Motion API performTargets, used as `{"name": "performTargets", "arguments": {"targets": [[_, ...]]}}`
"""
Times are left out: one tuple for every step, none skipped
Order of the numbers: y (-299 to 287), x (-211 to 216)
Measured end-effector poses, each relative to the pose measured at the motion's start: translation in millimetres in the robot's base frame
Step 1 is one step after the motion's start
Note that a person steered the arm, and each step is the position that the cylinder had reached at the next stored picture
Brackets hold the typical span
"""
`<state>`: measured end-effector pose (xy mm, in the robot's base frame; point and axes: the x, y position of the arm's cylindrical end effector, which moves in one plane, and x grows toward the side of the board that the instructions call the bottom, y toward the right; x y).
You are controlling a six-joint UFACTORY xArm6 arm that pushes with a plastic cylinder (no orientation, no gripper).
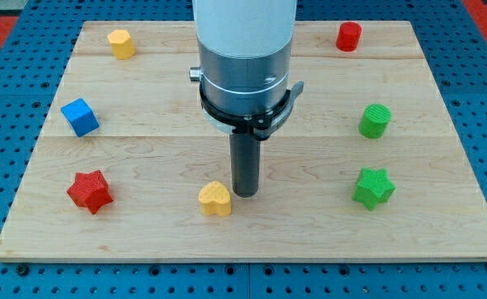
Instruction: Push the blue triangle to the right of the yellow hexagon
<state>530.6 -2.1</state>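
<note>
A blue block, cube-like from here, lies at the view's left, at mid height on the board. A yellow hexagon-like block lies near the top left corner, above and slightly right of the blue block. My tip rests on the board low in the middle, far to the right of and below both. It stands right next to the right side of a yellow heart; I cannot tell whether it touches it.
A red star lies at the lower left. A red cylinder lies at the top right. A green cylinder and a green star lie at the right. The wooden board sits on a blue perforated surface.
</note>
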Motion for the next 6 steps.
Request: {"name": "performTargets", "arguments": {"targets": [[3, 0], [53, -1], [102, -27], [83, -89], [83, -165], [83, -228]]}}
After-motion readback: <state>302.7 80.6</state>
